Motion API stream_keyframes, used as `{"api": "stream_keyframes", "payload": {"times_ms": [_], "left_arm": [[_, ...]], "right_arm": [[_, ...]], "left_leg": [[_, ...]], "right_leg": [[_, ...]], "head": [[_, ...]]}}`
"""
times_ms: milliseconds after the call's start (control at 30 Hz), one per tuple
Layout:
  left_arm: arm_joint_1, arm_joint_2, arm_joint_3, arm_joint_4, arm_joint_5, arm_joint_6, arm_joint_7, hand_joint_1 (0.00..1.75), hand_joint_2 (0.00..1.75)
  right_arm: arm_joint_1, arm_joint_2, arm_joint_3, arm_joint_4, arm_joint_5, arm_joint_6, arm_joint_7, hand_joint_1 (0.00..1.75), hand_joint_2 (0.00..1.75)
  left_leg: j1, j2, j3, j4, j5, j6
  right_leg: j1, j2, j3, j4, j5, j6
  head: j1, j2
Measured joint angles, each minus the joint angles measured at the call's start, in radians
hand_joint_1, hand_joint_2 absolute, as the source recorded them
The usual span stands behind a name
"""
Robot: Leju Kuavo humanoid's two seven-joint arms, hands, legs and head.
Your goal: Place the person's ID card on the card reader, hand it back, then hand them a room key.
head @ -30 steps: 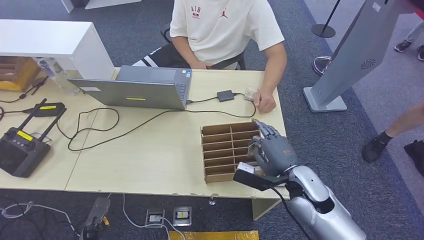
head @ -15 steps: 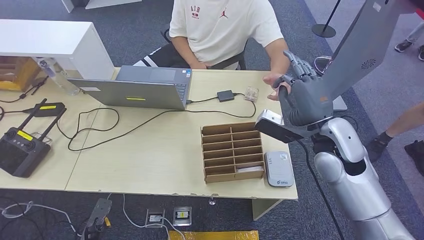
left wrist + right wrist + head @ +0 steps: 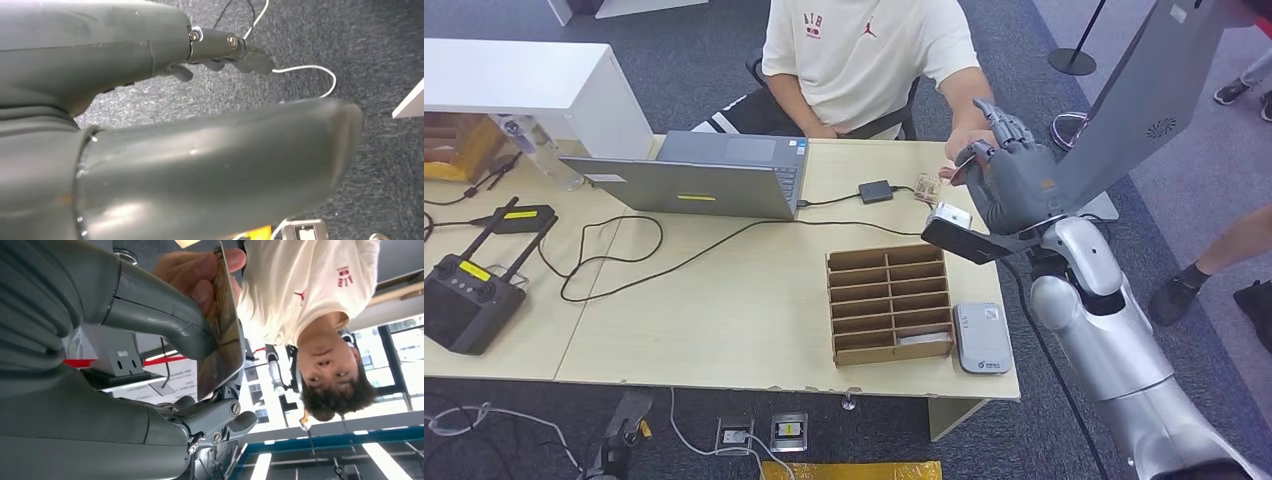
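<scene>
Right hand point(image 3: 1014, 185): has drawn slightly lower and nearer the table's far right corner than half a second ago; raised, thumb and fingers pinching a room key card point(image 3: 222, 330), which the person's hand point(image 3: 197, 272) also grips. Left hand point(image 3: 220, 165): hangs over grey carpet; whether it is open I cannot tell. Table point(image 3: 724, 320): slotted card box point(image 3: 889, 303) and card reader point(image 3: 981, 338) at near right corner.

Bare desk point(image 3: 754, 300) left of slotted box point(image 3: 889, 302), crossed by black cable point(image 3: 714, 245). Laptop point(image 3: 694, 180) stands clear of box, beyond its far left; card reader point(image 3: 982, 338) touches box's right side.
</scene>
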Motion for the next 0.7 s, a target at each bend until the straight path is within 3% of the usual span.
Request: {"api": "stream_keyframes", "payload": {"times_ms": [100, 233, 367, 400, 500, 533, 700], "left_arm": [[-0.005, 0.000, 0.000, 0.000, 0.000, 0.001, 0.003, 0.00, 0.00], [-0.005, 0.000, 0.000, 0.000, 0.000, 0.001, 0.004, 0.00, 0.00], [-0.005, 0.000, 0.000, 0.000, 0.000, 0.001, 0.006, 0.00, 0.00], [-0.005, 0.000, 0.000, 0.000, 0.000, 0.001, 0.006, 0.00, 0.00], [-0.005, 0.000, 0.000, 0.000, 0.000, 0.001, 0.006, 0.00, 0.00], [-0.005, 0.000, 0.000, 0.000, 0.000, 0.001, 0.006, 0.00, 0.00], [-0.005, 0.000, 0.001, 0.000, 0.000, 0.003, 0.006, 0.00, 0.00]], "right_arm": [[-0.019, 0.017, 0.010, 0.085, -0.002, -0.033, -0.012, 1.75, 1.75], [-0.043, 0.035, 0.020, 0.183, 0.001, -0.066, -0.025, 1.55, 1.75], [-0.062, 0.048, 0.031, 0.260, 0.006, -0.091, -0.039, 1.55, 1.75], [-0.066, 0.050, 0.033, 0.275, 0.007, -0.094, -0.041, 1.28, 1.75], [-0.078, 0.058, 0.037, 0.312, 0.007, -0.098, -0.044, 0.12, 1.75], [-0.080, 0.060, 0.038, 0.323, 0.008, -0.100, -0.044, 0.00, 1.75], [-0.094, 0.066, 0.050, 0.361, 0.019, -0.136, -0.054, 0.00, 1.75]], "left_leg": [[0.000, 0.000, 0.000, 0.000, 0.000, 0.000], [0.000, 0.000, 0.000, 0.000, 0.000, 0.000], [0.000, 0.000, 0.000, 0.000, 0.000, 0.000], [0.000, 0.000, 0.000, 0.000, 0.000, 0.000], [0.000, 0.000, 0.000, 0.000, 0.000, 0.000], [0.000, 0.000, 0.000, 0.000, 0.000, 0.000], [0.000, 0.000, 0.000, 0.000, 0.000, 0.000]], "right_leg": [[0.000, 0.000, 0.000, 0.000, 0.000, 0.000], [0.000, 0.000, 0.000, 0.000, 0.000, 0.000], [0.000, 0.000, 0.000, 0.000, 0.000, 0.000], [0.000, 0.000, 0.000, 0.000, 0.000, 0.000], [0.000, 0.000, 0.000, 0.000, 0.000, 0.000], [0.000, 0.000, 0.000, 0.000, 0.000, 0.000], [0.000, 0.000, 0.000, 0.000, 0.000, 0.000]], "head": [[0.000, 0.000], [0.000, 0.000], [0.000, 0.000], [0.000, 0.000], [0.000, 0.000], [0.000, 0.000], [0.000, 0.000]]}}
